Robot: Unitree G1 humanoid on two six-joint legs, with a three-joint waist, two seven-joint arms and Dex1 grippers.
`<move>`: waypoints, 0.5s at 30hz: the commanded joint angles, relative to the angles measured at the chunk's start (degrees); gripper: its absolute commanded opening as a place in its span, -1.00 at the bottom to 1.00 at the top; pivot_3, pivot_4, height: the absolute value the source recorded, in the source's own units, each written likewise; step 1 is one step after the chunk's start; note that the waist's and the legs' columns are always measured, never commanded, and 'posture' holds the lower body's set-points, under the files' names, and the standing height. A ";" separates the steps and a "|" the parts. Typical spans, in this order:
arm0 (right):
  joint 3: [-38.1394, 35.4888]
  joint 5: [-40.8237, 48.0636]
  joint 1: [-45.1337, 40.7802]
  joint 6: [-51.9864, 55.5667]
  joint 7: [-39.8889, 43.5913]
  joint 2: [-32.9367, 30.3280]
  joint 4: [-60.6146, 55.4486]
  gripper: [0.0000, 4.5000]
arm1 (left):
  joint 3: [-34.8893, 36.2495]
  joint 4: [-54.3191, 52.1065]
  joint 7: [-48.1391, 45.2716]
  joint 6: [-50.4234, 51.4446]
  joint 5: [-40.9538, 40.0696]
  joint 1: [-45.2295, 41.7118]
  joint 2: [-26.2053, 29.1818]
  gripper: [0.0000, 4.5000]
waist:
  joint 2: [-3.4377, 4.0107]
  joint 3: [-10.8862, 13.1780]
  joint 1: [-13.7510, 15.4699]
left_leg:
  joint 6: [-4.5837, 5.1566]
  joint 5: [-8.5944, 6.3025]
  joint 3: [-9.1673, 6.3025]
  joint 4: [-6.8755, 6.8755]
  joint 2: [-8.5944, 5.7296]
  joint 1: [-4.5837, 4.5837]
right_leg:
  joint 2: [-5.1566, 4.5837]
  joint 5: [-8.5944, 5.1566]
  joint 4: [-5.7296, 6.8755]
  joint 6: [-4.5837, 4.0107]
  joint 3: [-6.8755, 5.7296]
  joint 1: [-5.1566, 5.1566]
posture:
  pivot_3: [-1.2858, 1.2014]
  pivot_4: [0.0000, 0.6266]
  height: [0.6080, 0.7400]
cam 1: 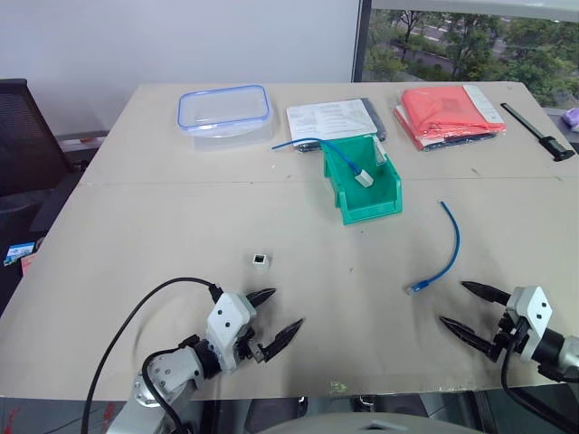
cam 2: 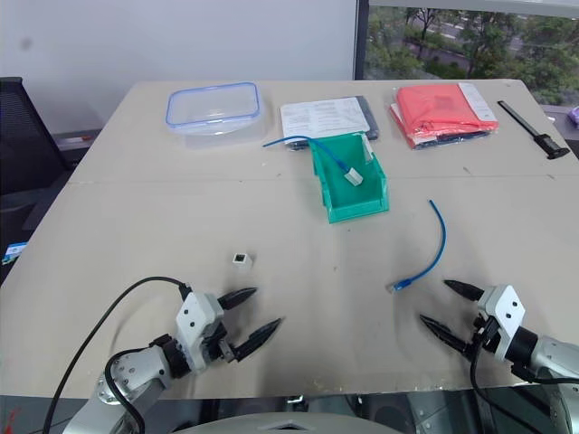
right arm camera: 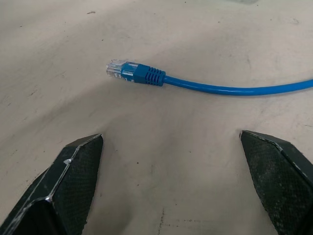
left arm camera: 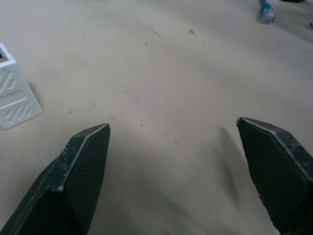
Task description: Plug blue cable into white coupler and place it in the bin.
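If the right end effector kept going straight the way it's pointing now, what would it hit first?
Most likely the blue cable: its clear plug end lies on the table just ahead of the open right end effector, slightly off centre. Depth is hard to judge, so it might pass just beside the plug.

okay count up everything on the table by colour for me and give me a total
Blue: 3 – blue cable, longer blue cable, blue-rimmed container
White: 3 – white coupler, second coupler, paper sheet
Green: 1 – bin
Red: 1 – red packet
Black: 1 – black caliper
Total: 9
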 commanded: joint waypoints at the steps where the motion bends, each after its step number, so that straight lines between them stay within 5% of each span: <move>1: -0.51 1.22 -0.06 0.29 0.59 -0.67 -0.11 0.96 | 0.28 2.37 0.16 -1.43 1.18 1.81 -0.37 0.89 | 0.02 -0.02 0.00 | 0.00 0.00 0.00 0.00 0.00 0.00 | 0.00 0.00 0.00 0.00 0.00 0.00 | 0.03 -0.52 0.94; 15: -2.19 1.89 -1.82 -1.99 3.11 -3.01 1.81 0.96 | 0.41 5.41 -1.26 -6.56 1.39 1.80 -0.95 0.89 | 0.17 -0.23 0.01 | 0.25 0.14 0.04 0.01 -0.01 0.01 | 0.02 0.00 0.00 0.00 0.01 0.02 | 0.03 -0.52 0.94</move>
